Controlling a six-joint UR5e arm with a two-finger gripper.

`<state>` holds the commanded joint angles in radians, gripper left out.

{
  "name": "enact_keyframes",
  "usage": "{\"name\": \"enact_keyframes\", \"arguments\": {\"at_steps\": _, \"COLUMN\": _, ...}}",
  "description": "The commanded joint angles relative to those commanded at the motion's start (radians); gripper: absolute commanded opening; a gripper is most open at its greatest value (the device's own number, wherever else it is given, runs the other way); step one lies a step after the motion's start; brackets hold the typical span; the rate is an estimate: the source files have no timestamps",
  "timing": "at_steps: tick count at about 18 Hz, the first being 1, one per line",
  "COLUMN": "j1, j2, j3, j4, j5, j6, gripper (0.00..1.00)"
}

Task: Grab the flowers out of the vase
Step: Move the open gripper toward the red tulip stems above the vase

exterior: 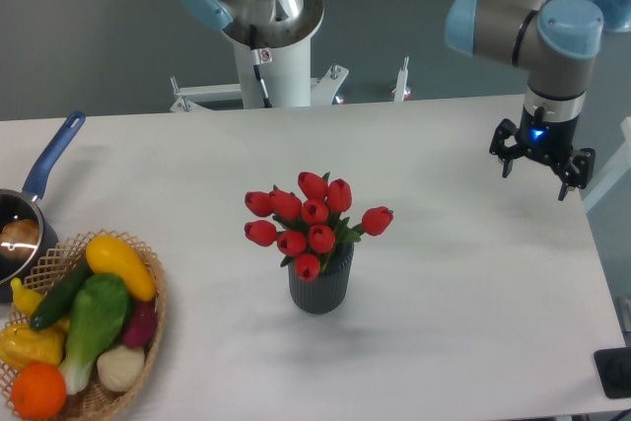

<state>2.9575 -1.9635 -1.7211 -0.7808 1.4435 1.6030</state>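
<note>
A: The gripper hangs above the right part of the table, its fingers spread wide and holding nothing.

B: And where are the flowers?

A: They stand in the vase, near the middle of the table, well apart from the gripper and to its left.

B: How should it approach, in your opinion?

A: I think it should come over the bunch, then go down beside the buds and close on the stems just above the mouth of the vase. Lifting straight up should keep the vase from tipping. The basket and saucepan are far away on the left.
</note>
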Motion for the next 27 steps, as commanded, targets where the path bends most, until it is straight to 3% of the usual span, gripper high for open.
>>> {"name": "enact_keyframes", "arguments": {"at_steps": 7, "j1": -0.005, "j2": 0.023, "j3": -0.003, "j4": -0.008, "j5": 0.006, "j6": -0.026, "gripper": 1.0}}
{"name": "enact_keyframes", "arguments": {"at_steps": 10, "j1": 0.011, "j2": 0.034, "j3": -0.043, "j4": 0.0, "j5": -0.017, "j6": -0.031, "gripper": 1.0}}
{"name": "enact_keyframes", "arguments": {"at_steps": 14, "j1": 0.003, "j2": 0.13, "j3": -0.13, "j4": 0.002, "j5": -0.081, "j6": -0.023, "gripper": 1.0}}
{"name": "enact_keyframes", "arguments": {"at_steps": 15, "j1": -0.006, "j2": 0.135, "j3": -0.144, "j4": 0.002, "j5": -0.136, "j6": -0.021, "gripper": 1.0}}
{"name": "enact_keyframes", "arguments": {"at_steps": 18, "j1": -0.054, "j2": 0.159, "j3": -0.195, "j4": 0.0, "j5": -0.448, "j6": -0.055, "gripper": 1.0}}
{"name": "enact_keyframes", "arguments": {"at_steps": 20, "j1": -0.061, "j2": 0.178, "j3": -0.227, "j4": 0.0, "j5": -0.572, "j6": -0.089, "gripper": 1.0}}
{"name": "enact_keyframes", "arguments": {"at_steps": 27, "j1": -0.109, "j2": 0.285, "j3": -0.227, "j4": 0.0, "j5": -0.617, "j6": -0.251, "gripper": 1.0}}
